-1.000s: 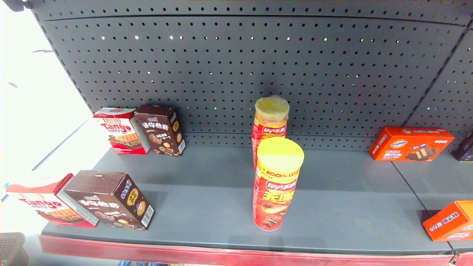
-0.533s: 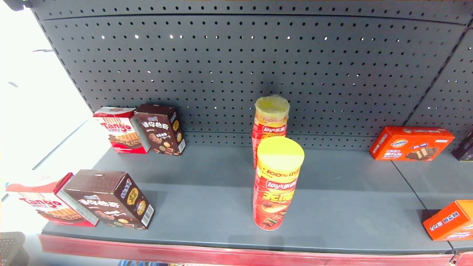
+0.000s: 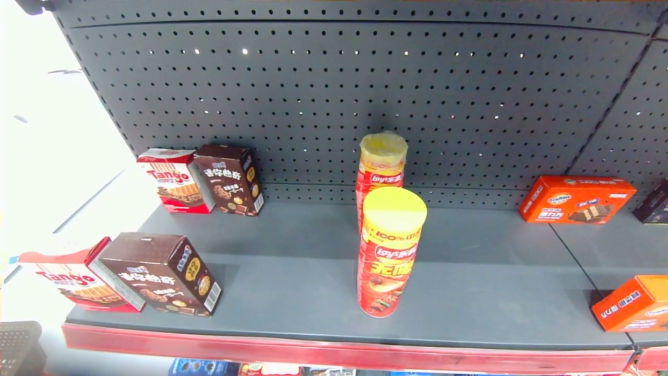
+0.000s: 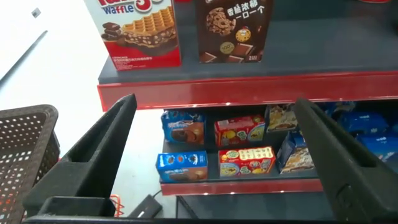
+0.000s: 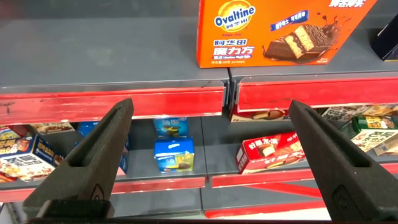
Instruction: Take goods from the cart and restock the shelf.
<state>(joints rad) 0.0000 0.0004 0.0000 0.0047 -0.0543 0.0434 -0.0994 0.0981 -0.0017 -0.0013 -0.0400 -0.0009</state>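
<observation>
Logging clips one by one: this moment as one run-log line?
left gripper: open, empty | right gripper: open, empty | front chip can: upright on shelf | rear chip can: upright behind it | grasp: none

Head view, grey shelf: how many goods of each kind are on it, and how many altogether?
Chip canisters: 2
Red-and-white wafer boxes: 2
Brown cookie boxes: 2
Orange boxes: 2
Dark box, right edge: 1
Total: 9

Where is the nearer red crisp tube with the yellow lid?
In the head view, the nearer red crisp tube stands upright at the middle of the grey metal shelf, just in front of a matching tube by the perforated back panel.
</observation>
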